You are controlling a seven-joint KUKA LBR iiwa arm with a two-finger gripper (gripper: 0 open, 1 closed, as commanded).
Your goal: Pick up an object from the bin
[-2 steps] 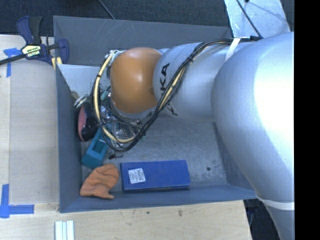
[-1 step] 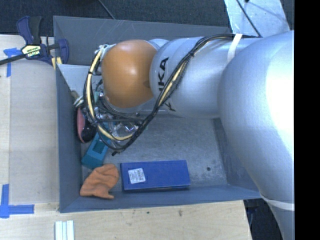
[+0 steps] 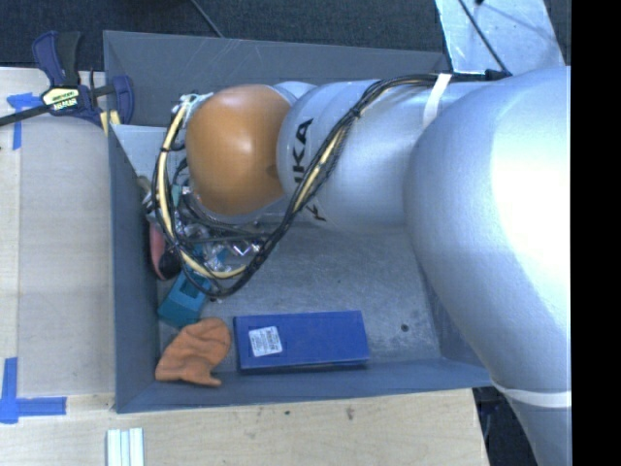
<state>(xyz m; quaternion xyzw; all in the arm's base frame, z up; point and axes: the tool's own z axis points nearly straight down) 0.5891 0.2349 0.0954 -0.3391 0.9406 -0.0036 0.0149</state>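
My gripper [image 3: 221, 248] is low in the left part of the bin, mostly covered from above by the wrist. A small teal block [image 3: 182, 302] lies just below it on the bin floor, with its upper end tucked under the gripper. A pink-red thing [image 3: 157, 249] stands against the left wall, right beside the gripper. An orange crumpled cloth [image 3: 194, 352] lies in the near left corner. Next to it a flat dark blue box [image 3: 303, 341] with a white label rests along the near wall.
The arm crosses the bin from the right and hides its back and right parts. An orange dome and looped cables sit on the wrist above the gripper. Bare floor shows between the arm and the blue box.
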